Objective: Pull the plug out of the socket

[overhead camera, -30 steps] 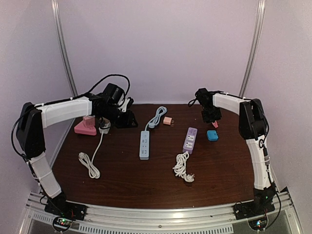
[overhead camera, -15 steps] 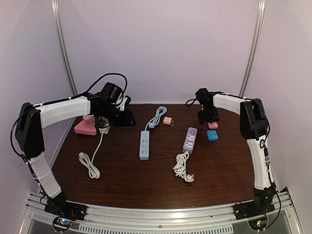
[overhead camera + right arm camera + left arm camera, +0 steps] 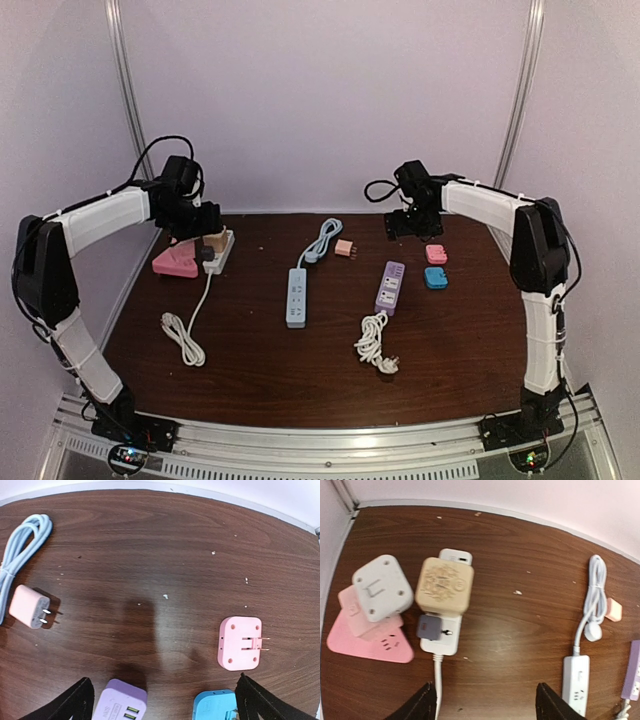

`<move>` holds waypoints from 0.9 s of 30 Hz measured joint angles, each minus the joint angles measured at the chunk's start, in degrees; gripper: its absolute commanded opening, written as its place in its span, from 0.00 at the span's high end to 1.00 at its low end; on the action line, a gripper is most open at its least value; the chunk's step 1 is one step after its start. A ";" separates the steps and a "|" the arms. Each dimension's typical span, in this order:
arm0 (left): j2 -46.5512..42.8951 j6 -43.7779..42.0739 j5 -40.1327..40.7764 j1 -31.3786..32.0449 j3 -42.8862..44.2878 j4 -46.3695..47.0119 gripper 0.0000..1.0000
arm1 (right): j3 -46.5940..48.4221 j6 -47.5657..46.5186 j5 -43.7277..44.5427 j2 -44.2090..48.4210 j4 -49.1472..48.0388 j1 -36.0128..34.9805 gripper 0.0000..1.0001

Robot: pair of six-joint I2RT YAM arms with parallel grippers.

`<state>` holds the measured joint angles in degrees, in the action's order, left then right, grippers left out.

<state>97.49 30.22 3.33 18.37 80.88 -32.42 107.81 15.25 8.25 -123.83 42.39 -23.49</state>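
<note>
Since the right gripper [image 3: 165,707] and left gripper [image 3: 485,707] drew back (jaws wide, empty), the square pink plastic plug [image 3: 240,643] lies unplugged.

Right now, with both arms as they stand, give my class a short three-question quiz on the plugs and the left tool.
1. True or false: the left tool is shut on the beige cube plug.
2. The pink adapter lies: A) prongs up; B) prongs down; C) plugged into a strip.
3. What colour is the power strip that the grey plug sits on?
Key: 1 false; 2 A; 3 white.
</note>
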 measured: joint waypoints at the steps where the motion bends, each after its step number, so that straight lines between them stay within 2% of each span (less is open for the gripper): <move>1: -0.02 0.13 0.98 -0.92 0.00 -0.31 0.23 | -0.11 0.00 -0.44 0.50 -0.24 -0.31 0.00; 6: 0.59 0.96 4.87 -7.21 0.98 -2.43 0.08 | -0.24 0.02 -2.51 1.49 -1.14 -2.36 0.00; 8: 2.16 1.07 5.86 -9.92 3.15 -2.80 0.05 | -0.33 0.02 -3.26 1.49 -1.33 -3.13 0.00; 15: 12.44 1.25 6.49 -15.85 15.06 -3.34 0.03 | -1.81 0.02 -4.37 1.73 -1.92 -5.05 0.00; 20: 21.70 0.98 1.07 -17.49 23.85 -3.61 0.02 | -3.78 0.04 -4.70 2.51 -2.12 -5.97 0.00; 27: 26.67 0.72 -6.58 -17.64 26.97 -3.67 0.02 | -5.92 0.17 -5.03 5.88 -2.84 -6.43 0.00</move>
<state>124.16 30.94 -3.25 0.73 107.85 -36.10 101.89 15.42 3.22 -117.95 39.55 -29.91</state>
